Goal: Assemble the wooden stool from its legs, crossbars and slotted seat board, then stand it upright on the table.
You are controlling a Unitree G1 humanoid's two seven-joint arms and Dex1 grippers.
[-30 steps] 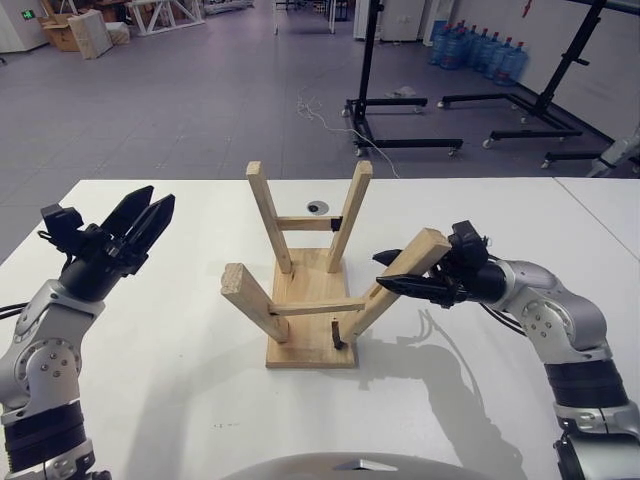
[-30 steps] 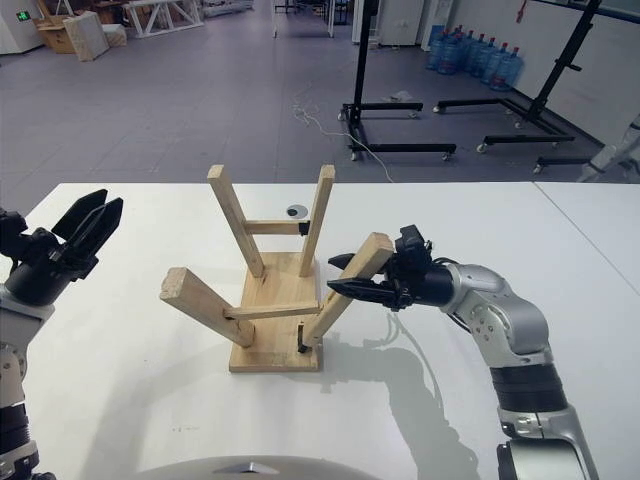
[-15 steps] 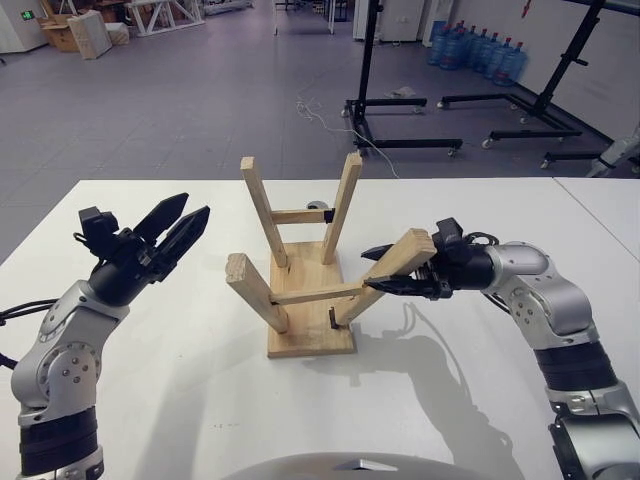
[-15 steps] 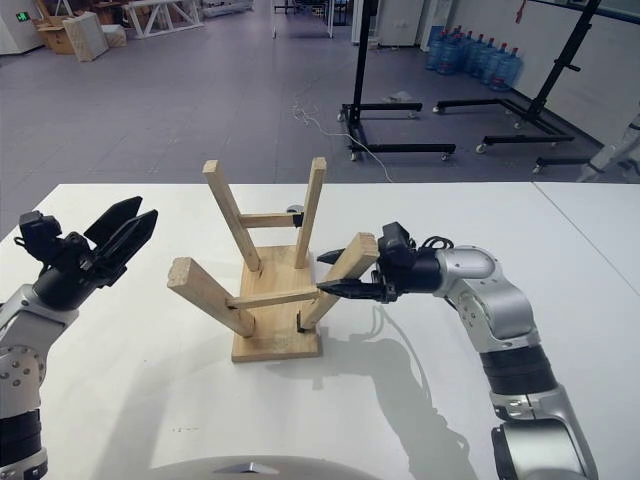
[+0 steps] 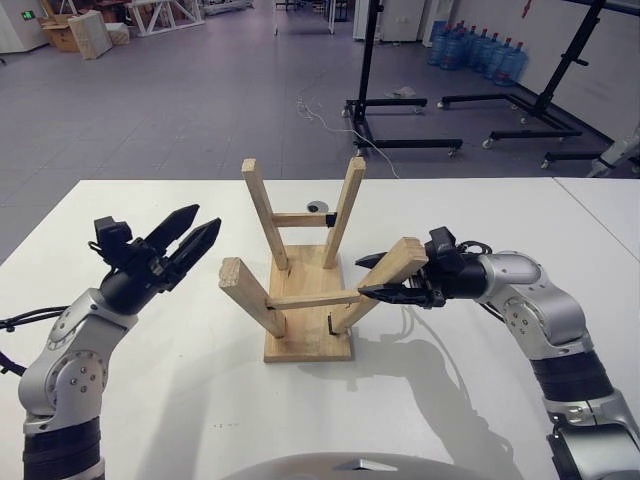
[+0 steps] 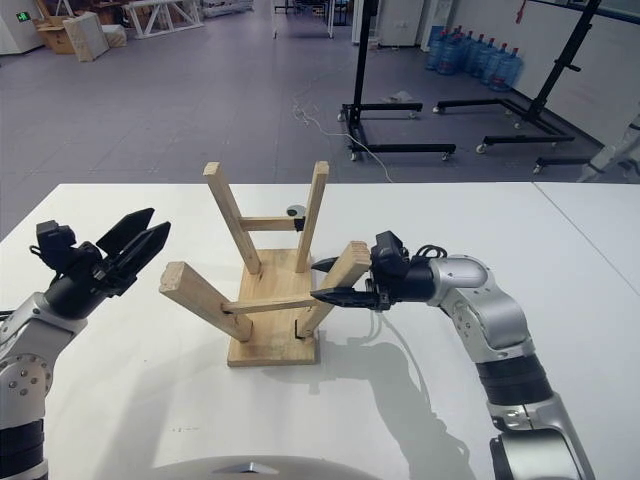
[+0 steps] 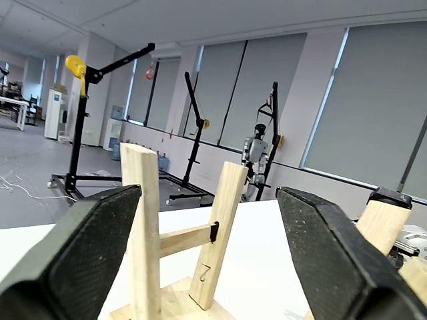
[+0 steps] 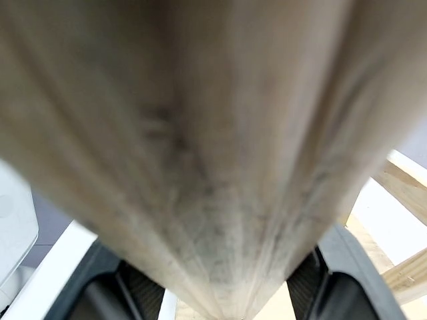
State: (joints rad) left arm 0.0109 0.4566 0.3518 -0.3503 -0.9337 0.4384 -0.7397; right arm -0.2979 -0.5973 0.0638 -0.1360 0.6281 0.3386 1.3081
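The stool lies upside down on the white table (image 5: pixel 150 400), its seat board (image 5: pixel 308 342) flat. Two far legs (image 5: pixel 262 215) stand up from it, joined by a crossbar (image 5: pixel 303 219). The near pair, a left leg (image 5: pixel 247 295) and a right leg (image 5: pixel 392 270) with their crossbar (image 5: pixel 310 298), leans outward. My right gripper (image 5: pixel 372 277) is shut on the near right leg (image 8: pixel 200 133), close below its top end. My left gripper (image 5: pixel 203 222) hangs open to the left of the stool, touching nothing. The left wrist view looks between its fingers (image 7: pixel 73 260) at the far legs (image 7: pixel 141 227).
A small round hole (image 5: pixel 318 207) sits in the table just behind the stool. A small dark gap shows in the seat board's slot by the near right leg. Bare table lies left, right and in front. Black floor stands (image 5: pixel 400 100) are beyond the far edge.
My right gripper has drawn the near right leg leftward, and the stool has shifted slightly left with it. My left gripper has moved right, closer to the stool, staying open.
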